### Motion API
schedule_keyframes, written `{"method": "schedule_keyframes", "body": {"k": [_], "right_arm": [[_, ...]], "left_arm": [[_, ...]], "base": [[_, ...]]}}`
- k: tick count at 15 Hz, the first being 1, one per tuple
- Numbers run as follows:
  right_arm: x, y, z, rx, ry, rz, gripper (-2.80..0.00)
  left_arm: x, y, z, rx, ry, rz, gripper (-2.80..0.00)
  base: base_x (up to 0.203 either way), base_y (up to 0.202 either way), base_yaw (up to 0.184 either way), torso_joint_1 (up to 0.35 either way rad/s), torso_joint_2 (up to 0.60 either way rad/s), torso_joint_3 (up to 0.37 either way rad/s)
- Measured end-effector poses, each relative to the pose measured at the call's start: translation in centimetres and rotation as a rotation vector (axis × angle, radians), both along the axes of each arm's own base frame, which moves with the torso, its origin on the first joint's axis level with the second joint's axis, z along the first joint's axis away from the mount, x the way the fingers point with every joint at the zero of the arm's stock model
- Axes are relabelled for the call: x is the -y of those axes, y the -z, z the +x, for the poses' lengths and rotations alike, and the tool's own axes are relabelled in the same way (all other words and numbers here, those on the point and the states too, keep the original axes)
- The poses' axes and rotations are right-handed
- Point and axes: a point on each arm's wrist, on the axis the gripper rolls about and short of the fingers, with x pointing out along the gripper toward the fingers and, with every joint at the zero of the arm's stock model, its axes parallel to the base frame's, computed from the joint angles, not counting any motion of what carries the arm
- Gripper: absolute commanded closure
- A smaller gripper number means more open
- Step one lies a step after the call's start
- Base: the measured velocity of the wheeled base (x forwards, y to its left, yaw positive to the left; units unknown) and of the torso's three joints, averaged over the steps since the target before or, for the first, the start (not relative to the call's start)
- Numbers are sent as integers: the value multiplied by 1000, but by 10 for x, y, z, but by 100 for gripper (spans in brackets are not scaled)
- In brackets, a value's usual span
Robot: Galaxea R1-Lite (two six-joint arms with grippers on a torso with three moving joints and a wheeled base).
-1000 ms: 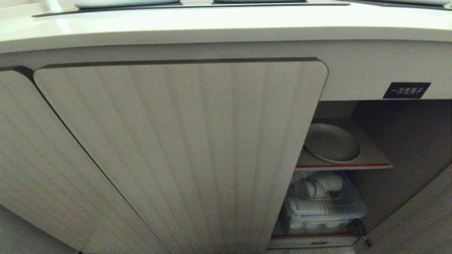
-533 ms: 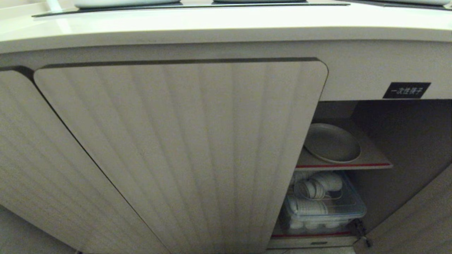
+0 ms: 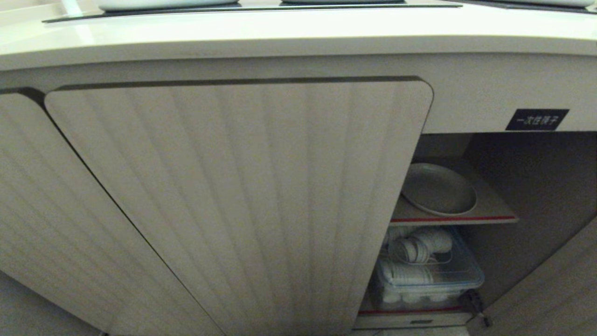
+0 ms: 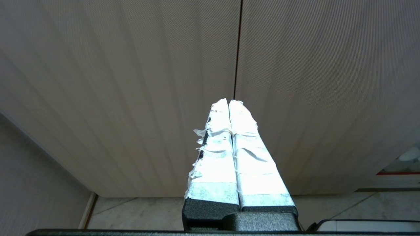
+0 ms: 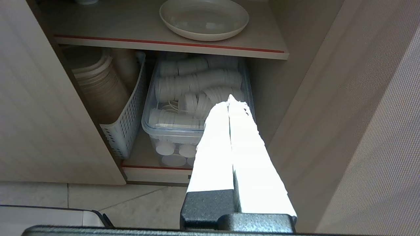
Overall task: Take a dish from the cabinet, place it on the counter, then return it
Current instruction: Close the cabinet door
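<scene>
Left gripper (image 4: 229,101): white-taped fingers (image 4: 215,144) pressed together, nothing between them, pointing at the cabinet (image 4: 131,82). Ribbed beige doors, closed; dark seam (image 4: 238,49) between two panels lies in line with the fingertips. Pale tiled floor (image 4: 144,213) beneath the doors.

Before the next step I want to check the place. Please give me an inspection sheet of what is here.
Surface: counter glossy, black panels at its far edge.
Job's things: plate on the cabinet's upper shelf; right door open.
Clutter: clear box of white lids, white basket of stacked bowls below.
Hands: left hand shut, facing closed doors; right hand shut, empty, before the opening.
Cables: nothing seen.
Surroundings: tiled floor.
</scene>
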Motion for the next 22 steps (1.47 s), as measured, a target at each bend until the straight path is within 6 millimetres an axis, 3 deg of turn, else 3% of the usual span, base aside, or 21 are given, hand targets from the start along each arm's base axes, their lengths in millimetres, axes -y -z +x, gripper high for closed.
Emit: {"method": "schedule_keyframes", "body": {"k": [19,22], "right_arm": [[0,0,0,0,0,0,0],[0,0,0,0,0,0,0]], "left_arm": [[0,0,0,0,0,-1,0],[0,0,0,0,0,-1,0]], "base": [[0,0,0,0,0,0],[-160,0,1,3,4,3]]}}
